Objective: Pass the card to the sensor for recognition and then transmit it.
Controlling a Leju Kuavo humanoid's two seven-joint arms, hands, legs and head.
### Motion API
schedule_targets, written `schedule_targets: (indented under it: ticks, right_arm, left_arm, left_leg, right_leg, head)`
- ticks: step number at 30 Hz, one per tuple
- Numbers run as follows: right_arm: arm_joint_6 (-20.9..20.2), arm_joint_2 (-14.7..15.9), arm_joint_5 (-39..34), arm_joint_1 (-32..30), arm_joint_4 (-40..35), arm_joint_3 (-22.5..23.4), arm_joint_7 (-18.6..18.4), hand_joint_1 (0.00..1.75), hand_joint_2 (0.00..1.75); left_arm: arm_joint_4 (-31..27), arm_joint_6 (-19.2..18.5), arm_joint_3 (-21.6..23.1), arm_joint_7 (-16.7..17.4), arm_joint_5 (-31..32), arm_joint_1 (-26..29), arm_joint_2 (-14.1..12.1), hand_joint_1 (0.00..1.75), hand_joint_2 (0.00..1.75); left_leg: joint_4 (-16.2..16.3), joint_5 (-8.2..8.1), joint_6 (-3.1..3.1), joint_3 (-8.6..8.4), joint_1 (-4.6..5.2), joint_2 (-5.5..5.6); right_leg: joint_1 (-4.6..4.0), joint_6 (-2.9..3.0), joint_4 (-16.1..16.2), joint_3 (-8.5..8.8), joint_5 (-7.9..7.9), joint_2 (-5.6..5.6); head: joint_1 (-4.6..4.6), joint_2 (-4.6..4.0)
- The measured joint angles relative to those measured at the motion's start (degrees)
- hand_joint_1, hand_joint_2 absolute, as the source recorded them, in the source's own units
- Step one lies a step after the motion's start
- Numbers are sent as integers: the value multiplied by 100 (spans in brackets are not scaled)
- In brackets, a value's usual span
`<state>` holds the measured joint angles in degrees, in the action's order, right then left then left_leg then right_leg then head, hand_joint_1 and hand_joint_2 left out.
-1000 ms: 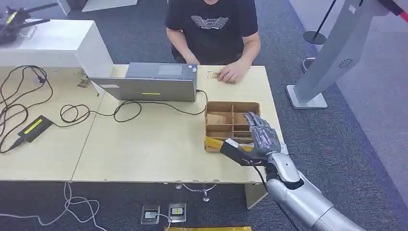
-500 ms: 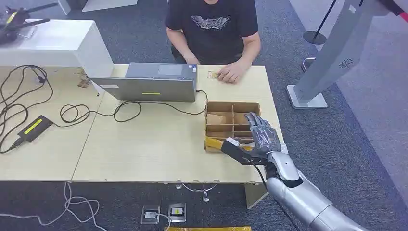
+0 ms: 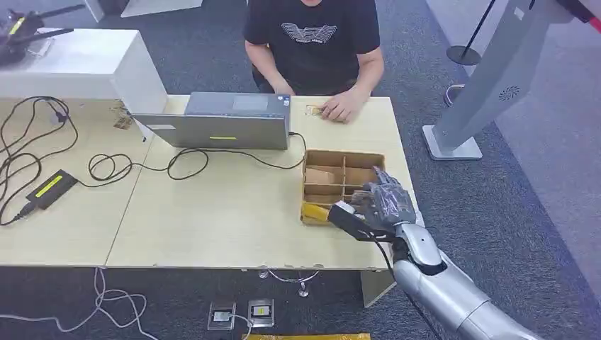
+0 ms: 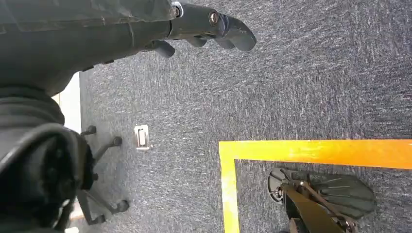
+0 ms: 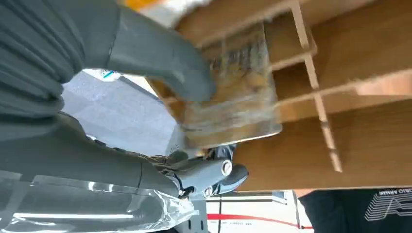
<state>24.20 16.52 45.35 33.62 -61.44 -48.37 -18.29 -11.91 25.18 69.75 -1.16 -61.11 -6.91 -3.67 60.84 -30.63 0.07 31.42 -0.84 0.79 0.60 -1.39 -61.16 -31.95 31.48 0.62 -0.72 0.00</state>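
Head view: the right hand (image 3: 386, 202) reaches over the near right part of a compartmented cardboard box (image 3: 343, 159) standing on the pale wooden table (image 3: 212, 219). Its fingers curl down toward the box's near compartments. An open grey laptop (image 3: 220, 120) sits farther back, with black cables (image 3: 42, 134) trailing across the left side. A seated person in a black shirt rests one hand (image 3: 340, 108) on the far edge of the table.

Left wrist view: the left hand (image 4: 204, 26) hangs over dark grey carpet (image 4: 316, 73) crossed by a yellow floor line (image 4: 311, 150). Its fingers are loosely bent and apart, with nothing in them.

Right wrist view: the thick grey thumb (image 5: 165, 58) presses on the face of a glossy card (image 5: 233, 92), with dark fingers (image 5: 214, 172) beneath its lower edge, so the card is pinched. The card lies over the box's thin dividers; its print is too blurred to read.
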Motion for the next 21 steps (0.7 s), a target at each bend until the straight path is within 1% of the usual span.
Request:
schedule_targets:
  ticks: [21]
  right_arm:
    - [52, 7, 48, -4, 0, 2, 57, 175, 175]
  left_arm:
    - [0, 0, 4, 0, 46, 0, -2, 0, 0]
  left_leg:
    - [0, 0, 0, -2, 0, -1]
  right_leg:
    - [0, 0, 0, 0, 0, -4]
  head:
    - [2, 0]
